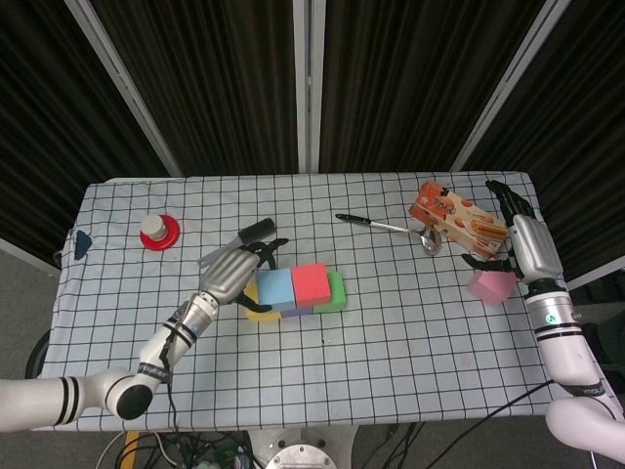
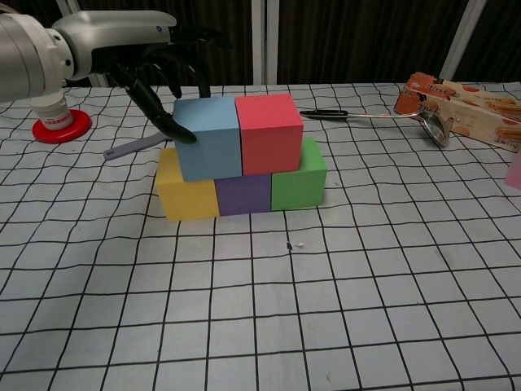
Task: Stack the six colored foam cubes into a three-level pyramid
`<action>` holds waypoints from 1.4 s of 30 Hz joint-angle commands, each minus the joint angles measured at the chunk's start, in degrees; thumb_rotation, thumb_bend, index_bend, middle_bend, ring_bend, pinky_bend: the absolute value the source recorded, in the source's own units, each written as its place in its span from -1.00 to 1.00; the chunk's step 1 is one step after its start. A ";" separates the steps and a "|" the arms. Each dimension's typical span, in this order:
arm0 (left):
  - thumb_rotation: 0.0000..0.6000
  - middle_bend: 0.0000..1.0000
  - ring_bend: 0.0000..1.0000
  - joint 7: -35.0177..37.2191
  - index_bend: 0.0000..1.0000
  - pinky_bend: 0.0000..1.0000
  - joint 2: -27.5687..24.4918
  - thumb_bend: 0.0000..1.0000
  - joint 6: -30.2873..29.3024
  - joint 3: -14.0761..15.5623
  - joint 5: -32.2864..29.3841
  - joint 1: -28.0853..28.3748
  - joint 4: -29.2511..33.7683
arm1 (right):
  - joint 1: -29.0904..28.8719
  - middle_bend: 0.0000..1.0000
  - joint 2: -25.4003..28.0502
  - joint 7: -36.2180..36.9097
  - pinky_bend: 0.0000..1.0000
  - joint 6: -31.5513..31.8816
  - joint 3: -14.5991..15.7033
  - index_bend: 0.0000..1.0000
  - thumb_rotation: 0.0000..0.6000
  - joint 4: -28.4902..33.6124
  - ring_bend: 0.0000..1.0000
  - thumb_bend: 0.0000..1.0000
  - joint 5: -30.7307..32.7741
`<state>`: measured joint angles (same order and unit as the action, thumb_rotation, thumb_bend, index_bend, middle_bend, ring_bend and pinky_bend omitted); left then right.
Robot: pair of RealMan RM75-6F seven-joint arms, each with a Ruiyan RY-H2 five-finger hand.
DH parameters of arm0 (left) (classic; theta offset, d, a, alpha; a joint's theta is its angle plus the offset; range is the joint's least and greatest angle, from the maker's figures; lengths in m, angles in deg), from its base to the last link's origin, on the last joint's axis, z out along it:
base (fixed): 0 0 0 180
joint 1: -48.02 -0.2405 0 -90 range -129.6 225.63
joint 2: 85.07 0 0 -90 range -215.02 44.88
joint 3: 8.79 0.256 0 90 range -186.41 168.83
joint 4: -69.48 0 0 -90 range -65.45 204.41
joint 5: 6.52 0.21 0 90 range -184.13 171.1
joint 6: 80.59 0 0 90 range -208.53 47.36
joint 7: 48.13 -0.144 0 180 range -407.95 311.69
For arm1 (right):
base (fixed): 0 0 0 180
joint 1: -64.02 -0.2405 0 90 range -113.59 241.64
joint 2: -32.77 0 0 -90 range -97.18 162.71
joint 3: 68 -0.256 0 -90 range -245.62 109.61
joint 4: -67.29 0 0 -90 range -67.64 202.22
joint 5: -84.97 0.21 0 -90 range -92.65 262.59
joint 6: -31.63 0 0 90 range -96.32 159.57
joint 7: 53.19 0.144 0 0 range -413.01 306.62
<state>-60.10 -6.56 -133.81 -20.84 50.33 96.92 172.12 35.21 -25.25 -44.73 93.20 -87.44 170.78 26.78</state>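
The left hand (image 2: 167, 69) sits at the left side of the light blue foam cube (image 2: 208, 135), thumb and fingers around it and still holding it, the thumb tip touching the cube's front face. That cube and the red foam cube (image 2: 270, 132) form the second level, side by side on a base row of yellow foam cube (image 2: 186, 195), purple foam cube (image 2: 242, 195) and green foam cube (image 2: 299, 183).

The worry on this side is a sideways drag as the hand leaves: a catching fingertip could twist the blue cube off the yellow and purple ones, or open a gap beside the red, leaving a poor seat for the top block.

Far right, the pink foam cube (image 1: 490, 285) lies on the table near the edge, the right hand (image 1: 518, 239) beside it, open and raised above the table, not gripping it. Soft foam squeezed hard may spring out, and setting it down heavily could shove the two cubes apart.

Count: six cubes, one of each colour, five stacked, one loose.
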 commanded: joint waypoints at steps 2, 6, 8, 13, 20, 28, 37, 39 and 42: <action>1.00 -0.08 -0.63 0.03 -0.88 -0.37 -0.10 -0.89 0.05 0.01 0.01 0.05 0.07 | 0.04 -0.96 -0.03 0.03 -1.00 0.02 0.00 -1.00 1.00 -0.02 -1.00 -0.88 -0.05; 1.00 -0.08 -0.63 0.03 -0.88 -0.37 0.07 -0.89 -0.06 -0.03 -0.19 0.10 -0.06 | 0.01 -0.96 -0.11 -0.01 -1.00 -0.06 0.01 -1.00 1.00 -0.05 -1.00 -0.88 -0.04; 1.00 -0.08 -0.63 -0.02 -0.88 -0.37 0.07 -0.89 0.03 -0.01 -0.21 0.18 -0.13 | -0.03 -0.96 -0.14 -0.02 -1.00 -0.18 0.02 -1.00 1.00 -0.09 -1.00 -0.88 -0.03; 1.00 -0.08 -0.63 -0.12 -0.88 -0.37 0.22 -0.89 0.12 0.00 -0.21 0.38 -0.32 | -0.05 -0.96 -0.22 -0.03 -1.00 -0.29 0.04 -1.00 1.00 -0.21 -1.00 -0.88 0.01; 1.00 -0.08 -0.63 -0.36 -0.88 -0.37 0.35 -0.89 -0.22 0.01 -0.33 0.41 -0.39 | 0.09 -0.96 -0.21 0.10 -1.00 -0.34 0.09 -1.00 1.00 -0.36 -1.00 -0.88 0.00; 1.00 -0.08 -0.63 -0.27 -0.88 -0.37 0.32 -0.89 -0.03 0.16 -0.46 0.44 -0.61 | -0.16 -0.96 -0.49 0.11 -1.00 -0.86 0.13 -1.00 1.00 -0.76 -1.00 -0.88 0.11; 1.00 -0.09 -0.63 0.44 -0.88 -0.37 0.46 -0.89 0.64 0.17 -0.31 0.60 -0.95 | -0.30 -0.96 -0.86 -0.08 -1.00 -0.97 0.17 -1.00 1.00 -1.19 -1.00 -0.88 0.19; 1.00 -0.16 -0.63 0.86 -0.88 -0.37 0.50 -0.89 0.75 0.12 -0.20 0.56 -0.94 | -0.27 -0.96 -0.84 -0.03 -1.00 -0.94 0.14 -1.00 1.00 -1.23 -1.00 -0.88 0.22; 1.00 -0.32 -0.63 1.33 -0.88 -0.37 0.46 -0.88 1.00 0.13 0.00 0.53 -1.01 | -0.15 -0.96 -0.77 0.04 -1.00 -0.86 0.14 -1.00 1.00 -1.24 -1.00 -0.88 0.23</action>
<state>-58.79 -6.10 -132.84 -20.71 50.29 97.46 171.13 35.07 -26.02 -44.68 92.34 -87.30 169.54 27.01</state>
